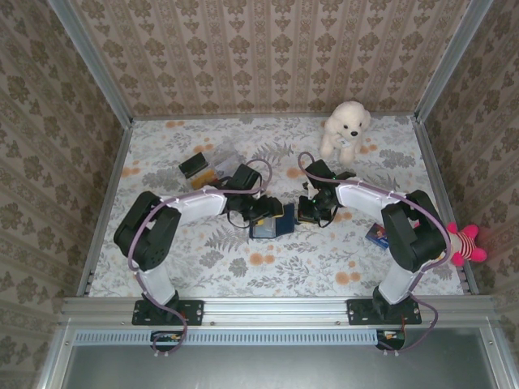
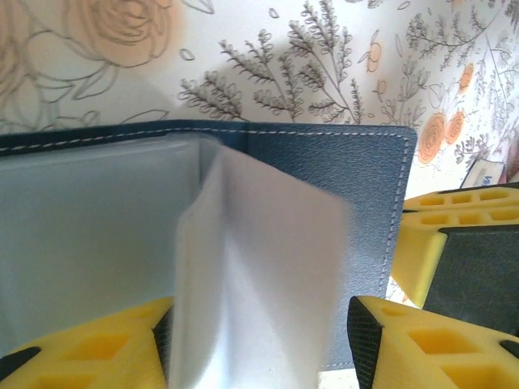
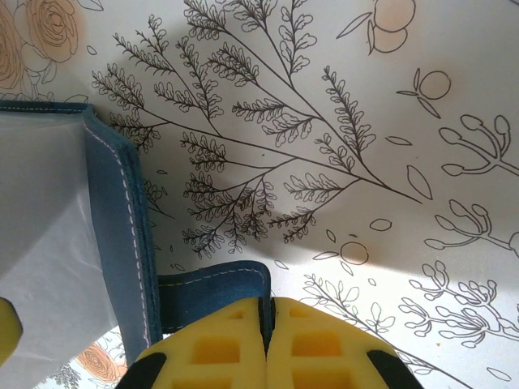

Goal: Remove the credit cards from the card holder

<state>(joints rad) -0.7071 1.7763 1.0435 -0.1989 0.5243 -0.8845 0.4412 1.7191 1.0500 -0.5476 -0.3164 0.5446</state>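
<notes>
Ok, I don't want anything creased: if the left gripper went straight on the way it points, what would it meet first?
Probably the pale sleeve standing up between the fingers of the left gripper, then the blue inside of the wallet behind it; depth is unclear.

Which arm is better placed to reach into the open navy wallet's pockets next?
Left, probably. The left gripper hangs over the open dark navy bifold card holder, jaws apart around a raised pale translucent pocket sleeve. The right gripper is shut on the holder's small navy clasp tab.
</notes>
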